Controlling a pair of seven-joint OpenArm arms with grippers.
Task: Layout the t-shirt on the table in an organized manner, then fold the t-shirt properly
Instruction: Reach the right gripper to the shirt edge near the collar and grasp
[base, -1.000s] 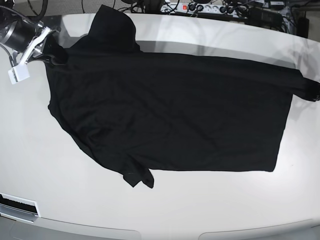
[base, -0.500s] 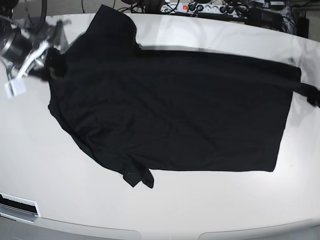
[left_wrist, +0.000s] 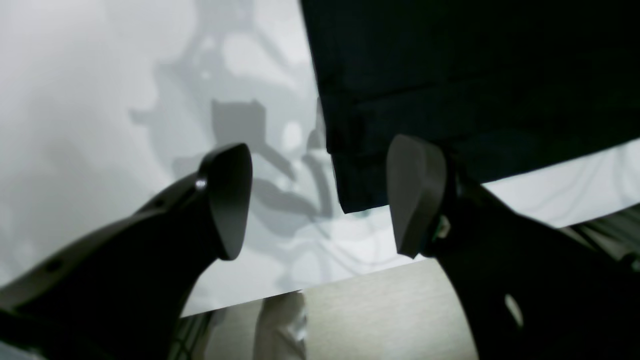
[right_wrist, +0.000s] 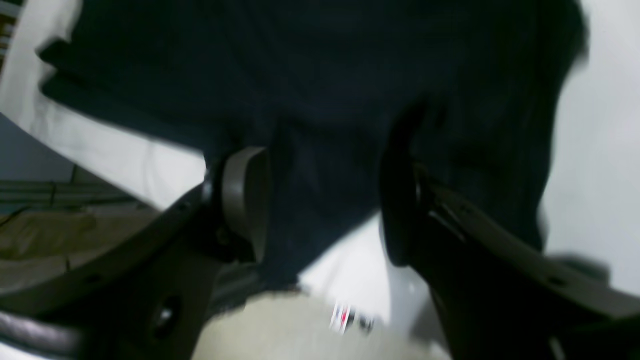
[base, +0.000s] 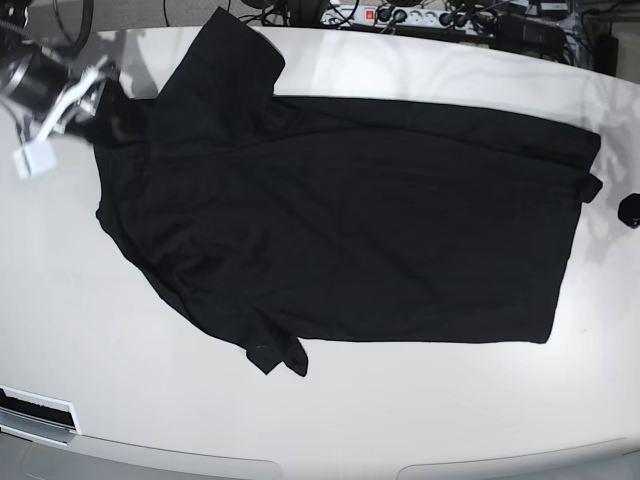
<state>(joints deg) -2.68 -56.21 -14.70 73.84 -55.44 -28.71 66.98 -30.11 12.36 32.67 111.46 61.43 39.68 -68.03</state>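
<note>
The black t-shirt (base: 340, 230) lies spread across the white table (base: 400, 420), one sleeve pointing to the far edge and one to the near edge. My left gripper (left_wrist: 320, 200) is open. A hem corner of the t-shirt (left_wrist: 350, 190) lies on the table (left_wrist: 75, 100) just beyond its fingers. In the base view only the dark tip of the left gripper (base: 630, 210) shows, apart from the shirt's right edge. My right gripper (right_wrist: 322, 205) is open, with blurred shirt fabric (right_wrist: 325, 75) running between its fingers. In the base view the right gripper (base: 100, 105) sits at the shirt's far left corner.
A power strip with cables (base: 400, 15) runs along the table's far edge. A white tag (base: 33, 160) hangs from the right arm. A slotted white plate (base: 35, 410) sits at the near left edge. The table edge and floor (left_wrist: 375, 310) show below the left gripper.
Both grippers have gone from shut to open and let go of the shirt's far edge, which now rests on the table. The left arm has drawn off to the right.
</note>
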